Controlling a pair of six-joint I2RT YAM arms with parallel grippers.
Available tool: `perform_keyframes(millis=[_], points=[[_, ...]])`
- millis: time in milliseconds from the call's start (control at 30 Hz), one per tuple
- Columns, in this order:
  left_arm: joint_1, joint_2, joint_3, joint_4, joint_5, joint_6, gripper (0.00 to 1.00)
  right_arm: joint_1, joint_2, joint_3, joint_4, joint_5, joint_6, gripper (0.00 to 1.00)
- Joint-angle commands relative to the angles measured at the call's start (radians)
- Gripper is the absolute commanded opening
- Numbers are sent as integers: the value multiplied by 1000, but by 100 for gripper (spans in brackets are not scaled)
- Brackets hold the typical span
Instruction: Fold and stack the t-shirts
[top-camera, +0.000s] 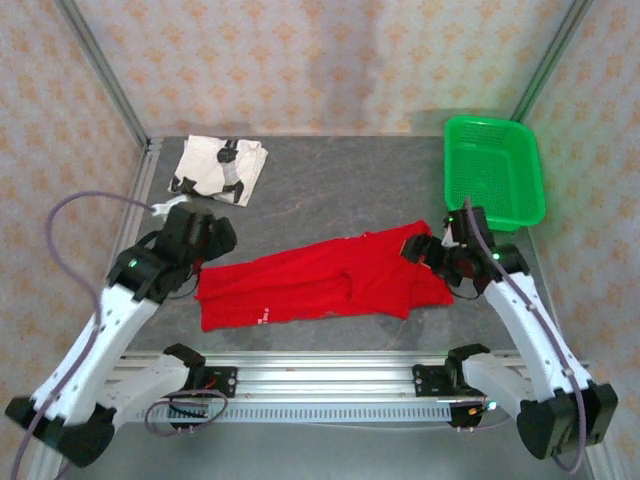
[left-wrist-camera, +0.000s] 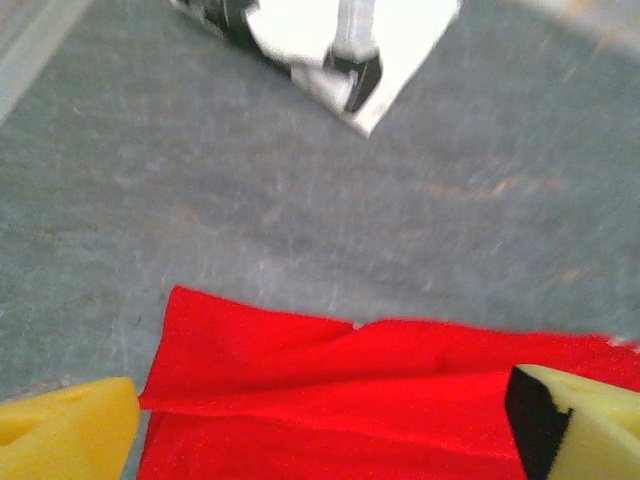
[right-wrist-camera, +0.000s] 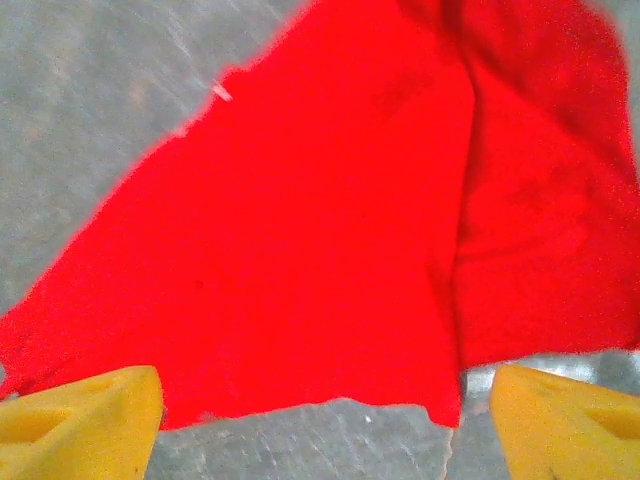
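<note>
The red t-shirt (top-camera: 320, 280) lies spread in a long, partly folded strip across the middle of the table. A folded white t-shirt with black markings (top-camera: 220, 168) rests at the back left. My left gripper (top-camera: 205, 245) hovers at the red shirt's left end, open. In the left wrist view its yellow fingertips (left-wrist-camera: 65, 430) stand wide apart over the red cloth (left-wrist-camera: 350, 390), with the white shirt (left-wrist-camera: 320, 40) beyond. My right gripper (top-camera: 432, 255) is at the shirt's right end, open. Its fingertips (right-wrist-camera: 80, 420) hover well above the red cloth (right-wrist-camera: 350, 220), gripping nothing.
A green plastic basket (top-camera: 484, 122) stands at the back right corner, just behind the right arm. The grey tabletop (top-camera: 340, 190) shows bare between the two shirts. Metal frame posts rise at both back corners, and an aluminium rail runs along the near edge.
</note>
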Motion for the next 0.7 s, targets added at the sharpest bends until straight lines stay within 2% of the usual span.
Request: perform_keyframes(millis=[0, 100, 167, 233, 267, 333, 500, 667], points=[[16, 138, -32, -4, 94, 41, 88, 7, 86, -94, 129, -53, 133, 80], [45, 256, -82, 85, 164, 35, 63, 32, 208, -123, 239, -31, 180, 65], [87, 335, -124, 146, 193, 26, 40, 67, 335, -101, 289, 12, 189, 50], [148, 417, -160, 184, 236, 13, 27, 91, 473, -46, 293, 49, 193, 36], [178, 449, -177, 203, 249, 10, 25, 101, 547, -8, 291, 80, 197, 31], [215, 498, -198, 232, 248, 15, 22, 108, 650, 49, 294, 130, 215, 28], [262, 618, -205, 241, 230, 22, 21, 107, 843, 263, 246, 266, 238, 31], [262, 643, -212, 246, 250, -14, 20, 94, 1124, 633, 141, 303, 212, 33]])
